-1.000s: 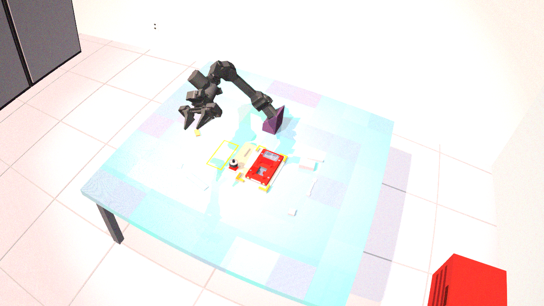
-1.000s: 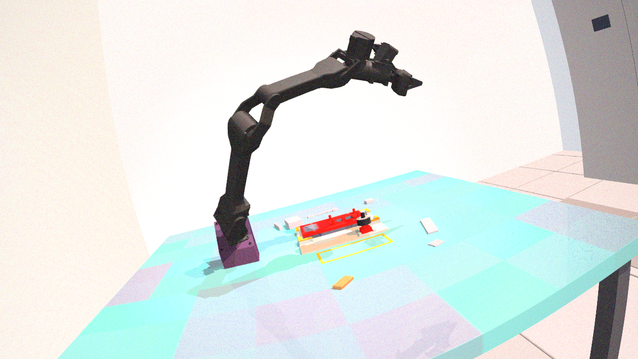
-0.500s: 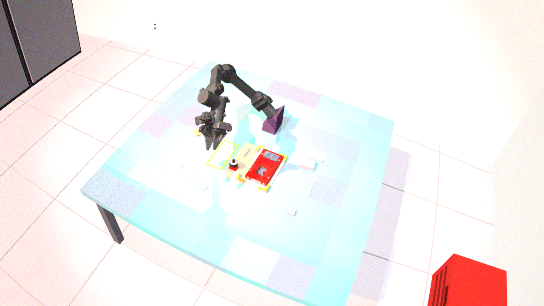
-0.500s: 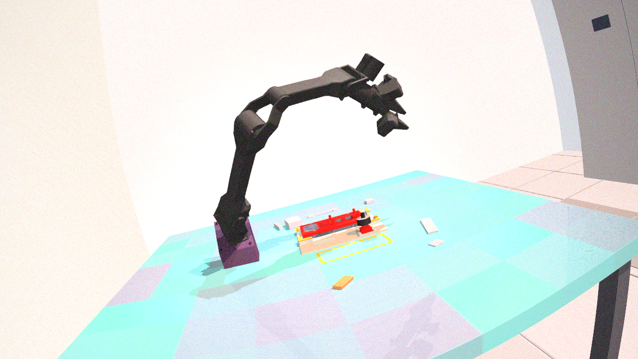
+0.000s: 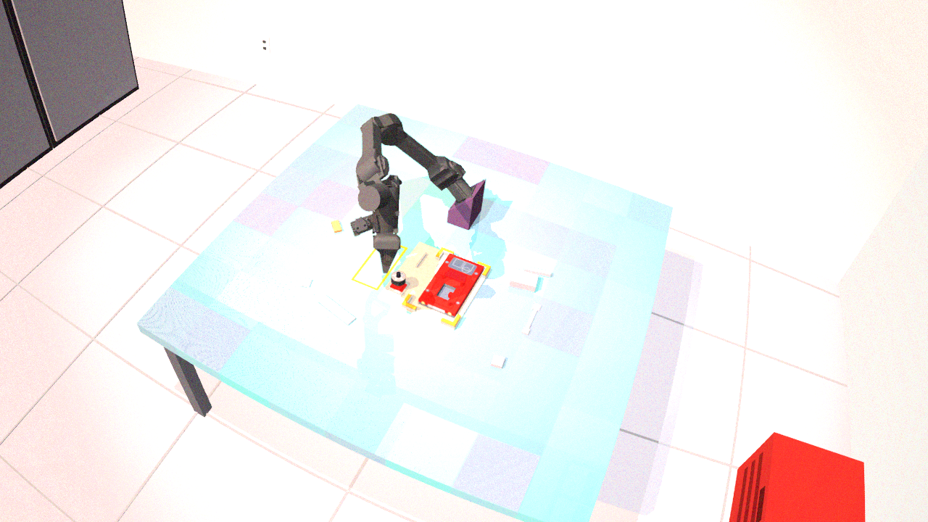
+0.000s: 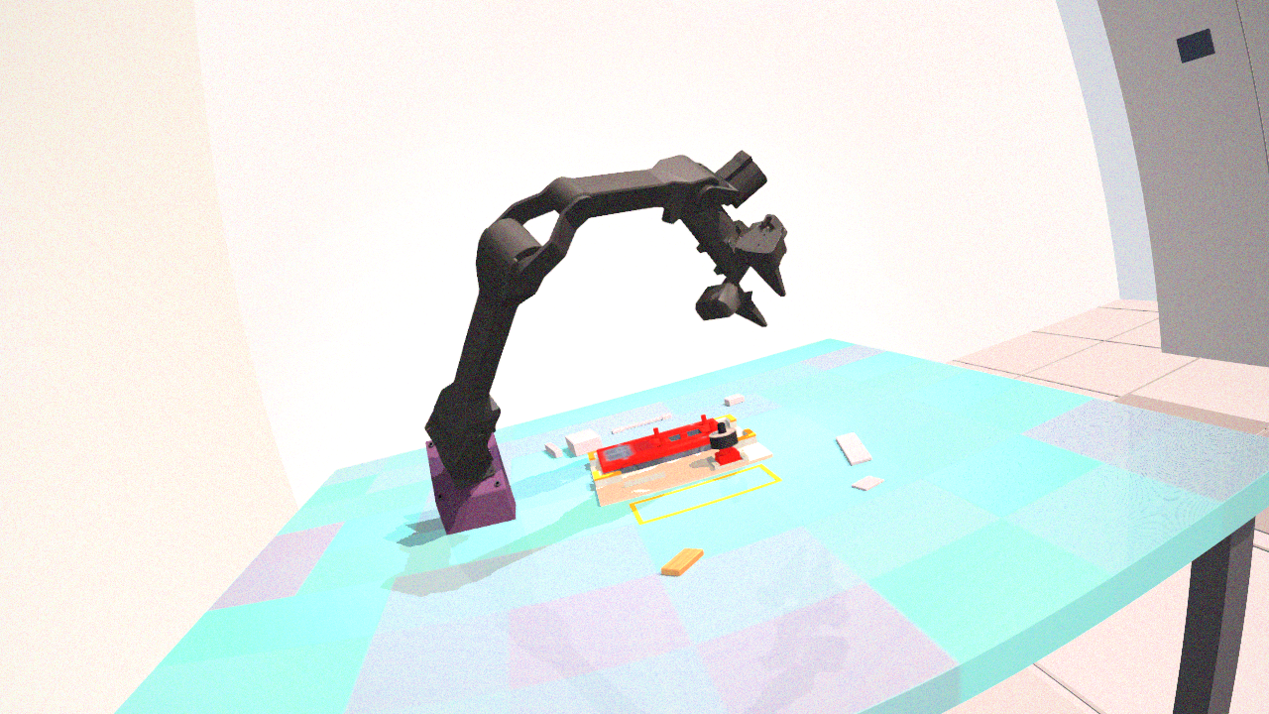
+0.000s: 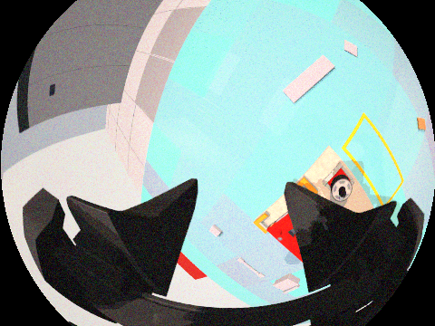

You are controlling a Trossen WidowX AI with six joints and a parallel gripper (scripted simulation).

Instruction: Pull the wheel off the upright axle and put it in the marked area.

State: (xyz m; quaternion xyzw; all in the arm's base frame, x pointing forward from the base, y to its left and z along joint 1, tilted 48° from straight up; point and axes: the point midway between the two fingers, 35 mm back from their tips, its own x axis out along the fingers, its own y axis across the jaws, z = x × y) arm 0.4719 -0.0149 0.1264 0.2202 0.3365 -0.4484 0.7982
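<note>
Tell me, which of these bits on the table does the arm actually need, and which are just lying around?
Needed:
- wheel on its upright axle
- yellow marked area
- gripper, open, holding nothing

Lying about:
- red board
- orange block
- white strips

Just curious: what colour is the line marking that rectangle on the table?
Yellow outline, clearest in the exterior view.
</note>
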